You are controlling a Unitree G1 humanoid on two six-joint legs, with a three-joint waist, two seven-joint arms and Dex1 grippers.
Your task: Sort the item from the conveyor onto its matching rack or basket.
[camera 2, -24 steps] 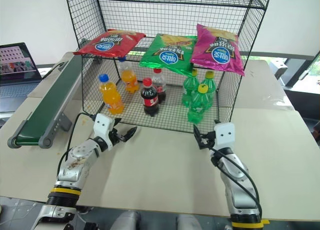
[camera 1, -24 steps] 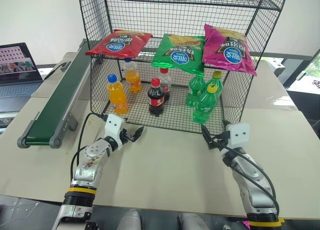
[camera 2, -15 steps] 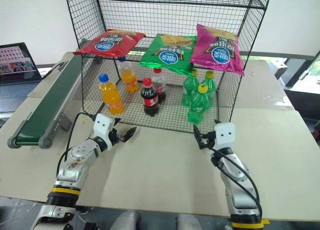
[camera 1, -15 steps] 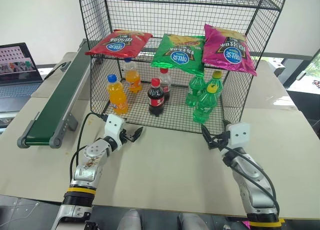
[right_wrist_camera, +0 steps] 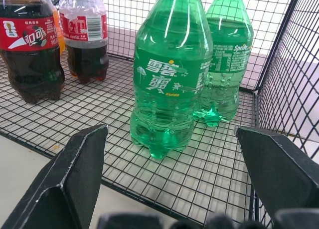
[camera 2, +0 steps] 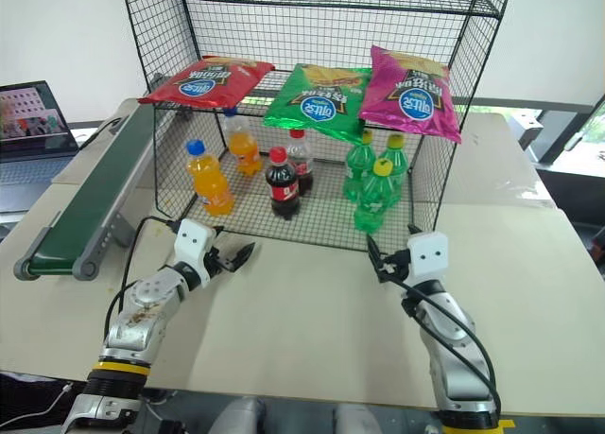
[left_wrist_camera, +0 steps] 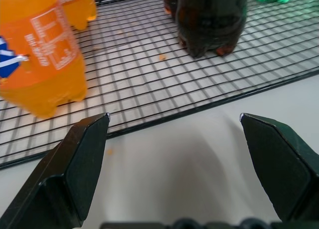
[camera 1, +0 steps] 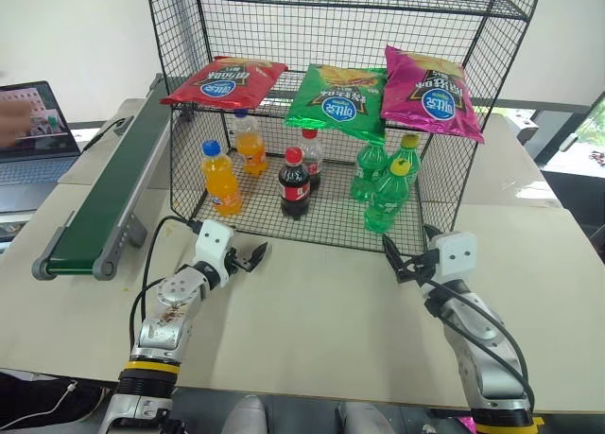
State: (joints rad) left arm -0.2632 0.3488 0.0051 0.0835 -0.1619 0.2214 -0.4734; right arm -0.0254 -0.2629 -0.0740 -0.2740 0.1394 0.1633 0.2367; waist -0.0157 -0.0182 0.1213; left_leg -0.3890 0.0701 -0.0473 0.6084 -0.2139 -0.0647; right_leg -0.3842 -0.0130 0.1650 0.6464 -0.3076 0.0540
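Head views: the red chip bag (camera 1: 225, 81) lies flat on the middle shelf of the black wire rack (camera 1: 470, 92), at its left end, with its long axis running left to right and its near-left corner jutting past the wire front. It sits up and far from the left claw (camera 1: 257, 254), which hovers empty and wide open low over the table (camera 1: 312, 325), just in front of the rack's bottom shelf. The left arm is the nearer one; the right claw (camera 2: 375, 260), also empty and spread, waits at the rack's near right. The conveyor (camera 1: 106, 196) stretches away along the far left, its green belt bare, so the sorting looks done or awaiting a fresh item. A green chip bag (camera 1: 338, 98) and a magenta chip bag (camera 1: 431, 92) lie to the right of the red one. A laptop (camera 1: 34, 120) stands at far left, with part of a hand at its screen's edge.

Left wrist view: the two black fingers (left_wrist_camera: 75, 164) stand well apart with nothing between them, facing an orange soda bottle (left_wrist_camera: 41, 54) and a cola bottle (left_wrist_camera: 209, 19) on the wire floor.

Right wrist view: the fingers (right_wrist_camera: 70, 176) are equally wide and empty, facing two green soda bottles (right_wrist_camera: 172, 69); any reach upward from here would have to clear the shelf edge.
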